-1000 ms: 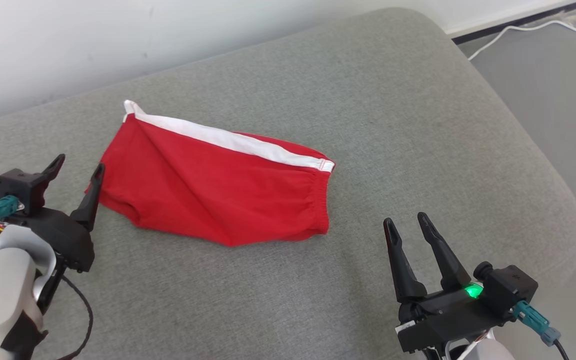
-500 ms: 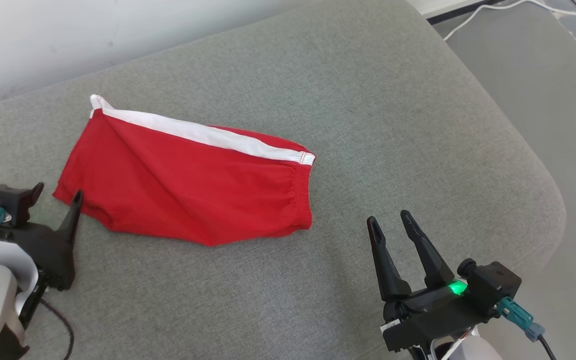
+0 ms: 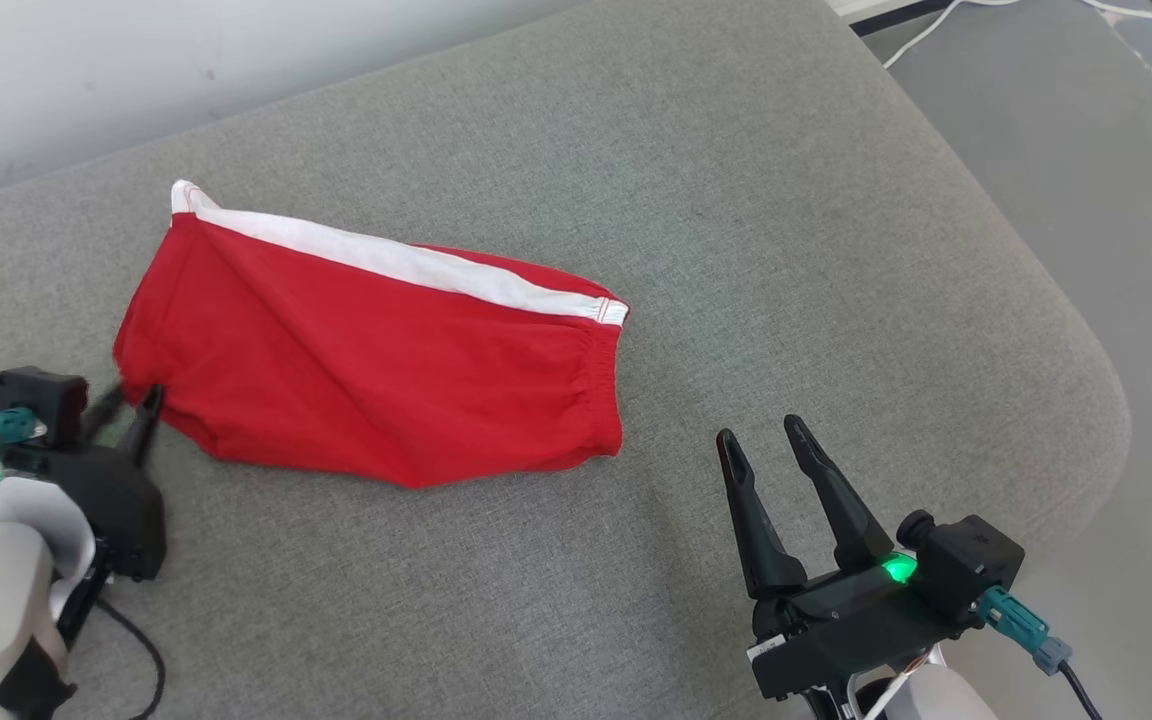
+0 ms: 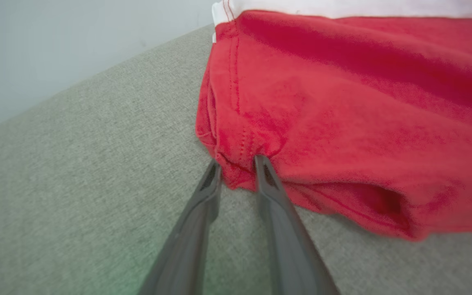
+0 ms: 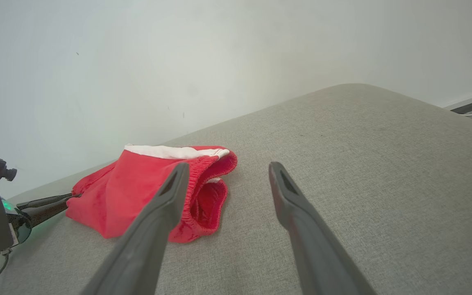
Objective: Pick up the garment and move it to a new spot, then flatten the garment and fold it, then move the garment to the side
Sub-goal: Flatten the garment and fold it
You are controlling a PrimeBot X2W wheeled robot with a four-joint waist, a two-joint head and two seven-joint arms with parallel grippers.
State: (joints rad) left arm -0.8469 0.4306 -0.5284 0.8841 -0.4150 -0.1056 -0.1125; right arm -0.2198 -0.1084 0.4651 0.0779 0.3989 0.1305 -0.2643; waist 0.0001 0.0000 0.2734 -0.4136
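The left gripper (image 4: 237,160) has narrowed onto the red garment (image 3: 376,370), pinching its corner. The right gripper (image 3: 758,432) hangs spread and empty over the grey cushion (image 3: 786,250), which meets a white wall (image 3: 86,60).

The shorts (image 3: 376,370) lie on the cushion (image 3: 736,200), left of its middle, with the wall (image 3: 136,60) behind. The left gripper (image 3: 134,395) is at their near-left corner; the right gripper (image 3: 760,428) stands apart, to their right.
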